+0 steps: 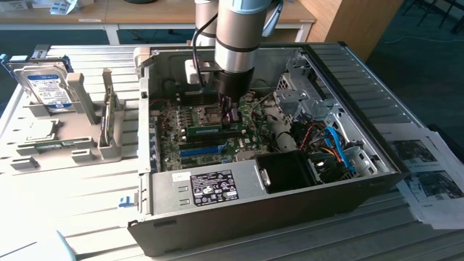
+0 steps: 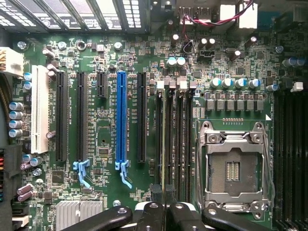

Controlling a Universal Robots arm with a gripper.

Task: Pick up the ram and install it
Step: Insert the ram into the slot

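- A slatted desk (image 1: 73, 185) is carrying the open computer case (image 1: 239, 217).
- The jaws are clamping the ram (image 2: 163, 144), which is standing edge-on between them.
- Just beneath them the memory slots (image 2: 179, 139) are lying ready; pickup looks done, seating seemingly unfinished.

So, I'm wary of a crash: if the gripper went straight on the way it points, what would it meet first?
The gripper, shut on the ram, points down at the motherboard. The ram would likely meet the memory slots beside the processor socket first; how far above them it sits is unclear.
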